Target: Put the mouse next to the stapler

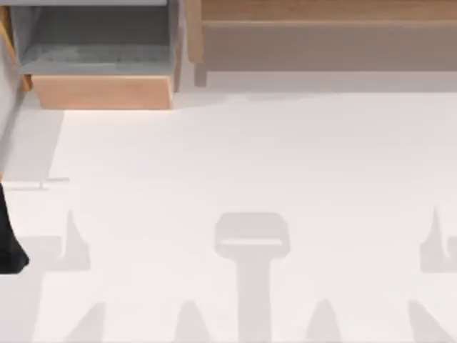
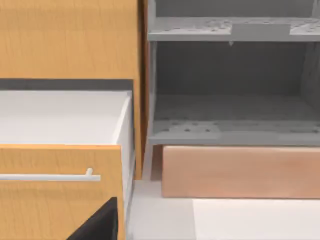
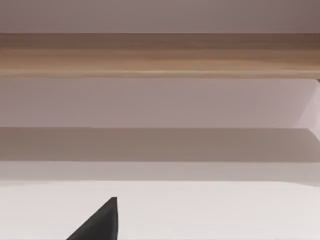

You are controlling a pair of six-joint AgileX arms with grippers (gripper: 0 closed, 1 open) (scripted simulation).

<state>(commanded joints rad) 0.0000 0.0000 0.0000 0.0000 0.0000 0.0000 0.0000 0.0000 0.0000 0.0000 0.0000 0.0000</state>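
Along the near edge of the tabletop lie only pale shadows of the rig. At the tabletop's left edge, the black left arm reaches in. A black wedge of the left gripper pokes into the left wrist view, and a like wedge of the right gripper into the right wrist view. I cannot tell whether either one is spread or pressed together, or whether it pinches anything.

Past the left gripper stands a pulled-out drawer with a wooden front and a pale bar handle. Beside it, at the far left corner of the tabletop, is a grey open shelf unit on a wooden base. Along the far edge towards the right runs a long wooden ledge.

I cannot say where the mouse or the stapler sits. The inside of the drawer is cut off, the left arm is mostly out of frame, and the shelf's depths are dim. By my reading the task is barely begun: finding, grasping and placing the mouse all seem left to do.
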